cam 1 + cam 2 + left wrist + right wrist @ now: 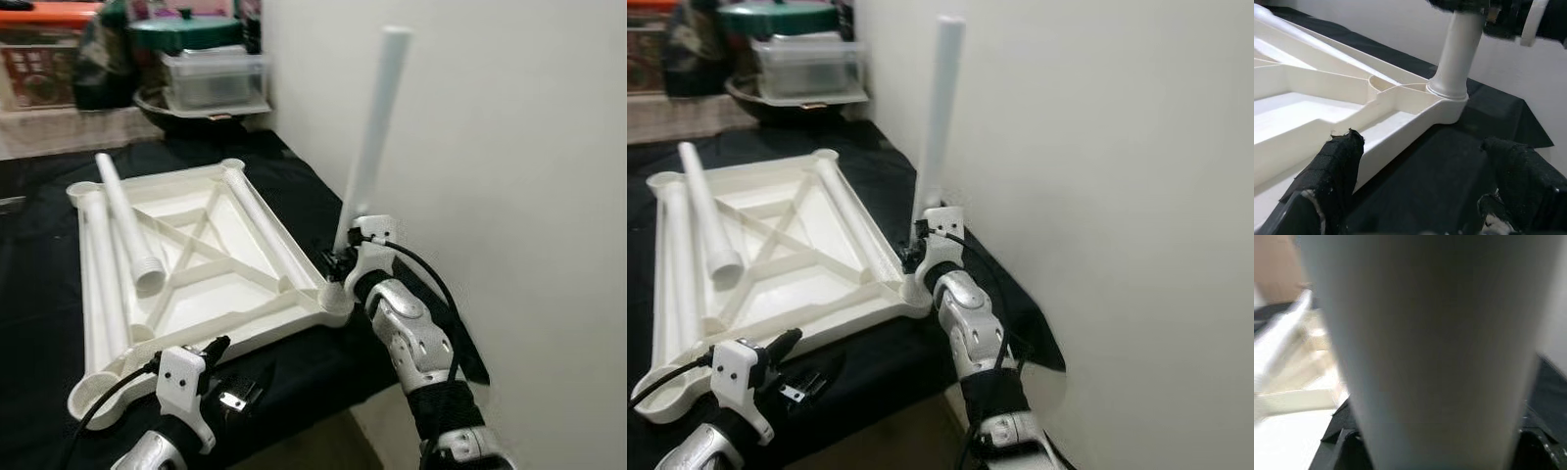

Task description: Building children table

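A white plastic tabletop (211, 294) lies upside down on a black cloth, its ribs facing up. One white leg (372, 137) stands upright in the near right corner socket (1447, 93). My right gripper (343, 257) is shut on that leg just above the socket, and the leg (1435, 357) is very close in the right wrist view. A loose leg rests on the tabletop: it (127, 220) lies slanted across its left part. My left gripper (1425, 186) is open near the tabletop's front edge, with nothing between its fingers (1337, 166).
A white wall (509, 196) rises close on the right, just behind the upright leg. Clear storage boxes (211, 78), a green-lidded pot (181, 34) and an orange-topped basket (44, 59) stand at the back. The black cloth's front edge (323, 392) drops off near my arms.
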`<state>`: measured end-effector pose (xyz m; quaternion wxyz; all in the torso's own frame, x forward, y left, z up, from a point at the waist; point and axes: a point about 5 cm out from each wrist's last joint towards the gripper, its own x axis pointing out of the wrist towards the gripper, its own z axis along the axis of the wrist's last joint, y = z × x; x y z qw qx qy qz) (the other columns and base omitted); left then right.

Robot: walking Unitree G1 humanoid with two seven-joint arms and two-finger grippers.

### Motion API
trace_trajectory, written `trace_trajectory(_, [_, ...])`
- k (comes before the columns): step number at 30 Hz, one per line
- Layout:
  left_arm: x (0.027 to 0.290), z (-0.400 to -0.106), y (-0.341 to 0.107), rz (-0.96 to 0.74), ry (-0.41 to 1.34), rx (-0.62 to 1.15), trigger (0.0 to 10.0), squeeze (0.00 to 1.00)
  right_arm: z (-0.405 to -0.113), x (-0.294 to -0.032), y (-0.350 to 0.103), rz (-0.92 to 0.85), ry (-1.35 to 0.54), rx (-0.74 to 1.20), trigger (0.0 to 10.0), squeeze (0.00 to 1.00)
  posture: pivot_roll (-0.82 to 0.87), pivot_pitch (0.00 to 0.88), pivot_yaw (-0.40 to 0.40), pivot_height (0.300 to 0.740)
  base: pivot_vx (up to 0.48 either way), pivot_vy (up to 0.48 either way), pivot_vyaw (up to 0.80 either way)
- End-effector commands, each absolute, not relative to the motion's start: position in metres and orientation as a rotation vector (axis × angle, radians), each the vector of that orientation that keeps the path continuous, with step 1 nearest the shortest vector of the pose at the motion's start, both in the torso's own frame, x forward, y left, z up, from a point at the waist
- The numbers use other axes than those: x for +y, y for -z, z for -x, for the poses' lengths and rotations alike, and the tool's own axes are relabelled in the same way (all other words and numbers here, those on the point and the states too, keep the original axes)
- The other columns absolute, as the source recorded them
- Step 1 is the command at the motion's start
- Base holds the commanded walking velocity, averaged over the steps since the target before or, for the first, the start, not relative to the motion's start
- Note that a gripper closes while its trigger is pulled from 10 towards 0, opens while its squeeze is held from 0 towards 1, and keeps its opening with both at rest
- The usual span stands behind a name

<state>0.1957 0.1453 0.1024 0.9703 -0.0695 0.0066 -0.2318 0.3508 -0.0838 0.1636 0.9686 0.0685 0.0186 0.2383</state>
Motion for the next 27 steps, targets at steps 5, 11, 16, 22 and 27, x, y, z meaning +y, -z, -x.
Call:
trace_trajectory(5, [0.145,-0.194,-0.102,0.146,0.468,0.021,10.0,0.0,-0.35,-0.063,-0.197,-0.191,-1.002,-0.061,10.0,0.0,0.12,0.0,-0.098,0.74,0.0,0.0,0.0])
trace_trajectory(11, [0.146,-0.192,-0.102,0.143,0.456,0.022,10.0,0.0,-0.34,-0.052,-0.189,-0.166,-1.137,-0.046,10.0,0.0,0.14,0.0,-0.106,0.74,0.0,0.0,0.0])
trace_trajectory(16, [0.146,-0.191,-0.102,0.143,0.453,0.025,10.0,0.0,-0.341,-0.043,-0.167,-0.127,-1.029,0.021,0.0,0.0,0.15,0.0,-0.106,0.74,0.0,0.0,0.0])
trace_trajectory(22, [0.146,-0.19,-0.102,0.144,0.458,0.029,10.0,0.0,-0.368,-0.086,-0.123,-0.077,-0.254,0.277,0.0,0.0,0.14,0.0,-0.096,0.74,0.0,0.0,0.0])
trace_trajectory(27, [0.146,-0.189,-0.101,0.144,0.46,0.032,10.0,0.0,-0.352,-0.114,-0.114,-0.051,0.088,0.255,0.0,0.0,0.12,0.0,-0.081,0.74,0.0,0.0,0.0])
